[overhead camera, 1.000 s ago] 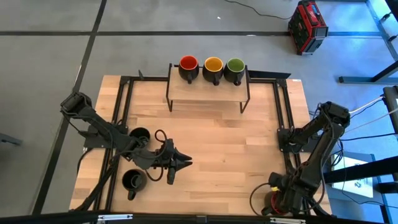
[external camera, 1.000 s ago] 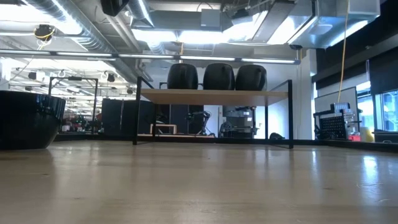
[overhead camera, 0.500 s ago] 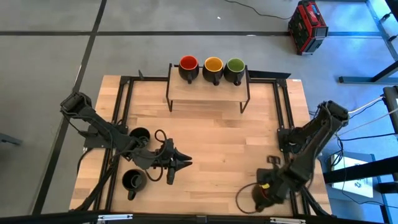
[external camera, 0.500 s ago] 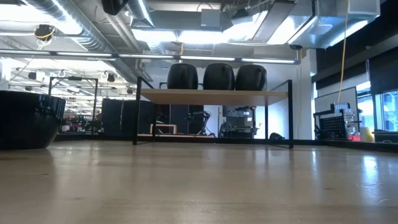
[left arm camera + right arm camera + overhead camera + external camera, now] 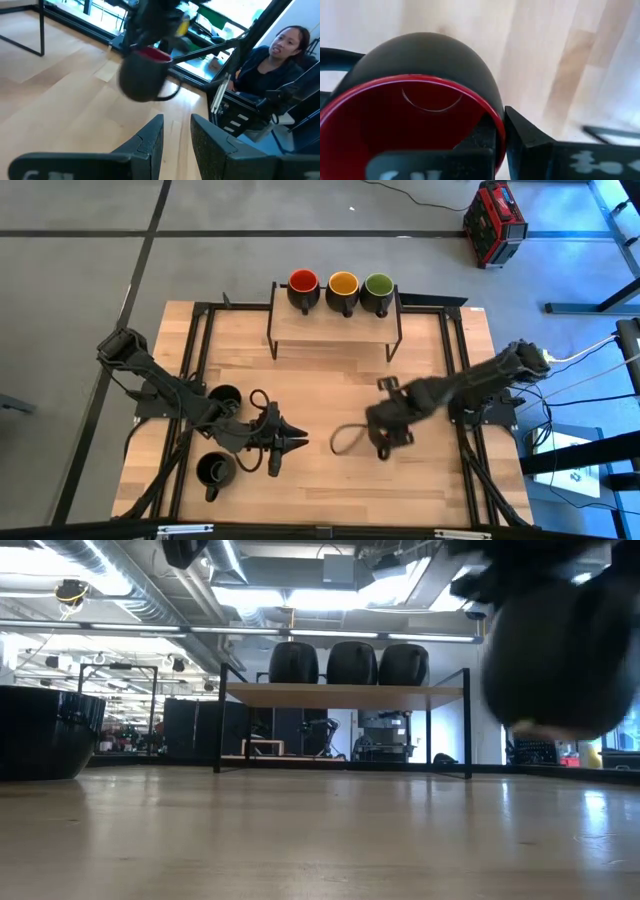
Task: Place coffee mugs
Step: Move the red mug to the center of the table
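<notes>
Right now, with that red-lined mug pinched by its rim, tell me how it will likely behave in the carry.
The red-lined mug looks rigid, so it should not flex. The right gripper pinches only one side of the rim, so the mug may swing or tilt. Its glossy wall could slip. If it drops on the table, it would probably roll or chip.

Three black mugs on the shelf (image 5: 335,328) show red (image 5: 303,282), yellow-orange (image 5: 343,283) and green (image 5: 378,284) insides; the carried mug (image 5: 420,105) is black outside, red inside; the surface (image 5: 330,395) is pale wood.
</notes>
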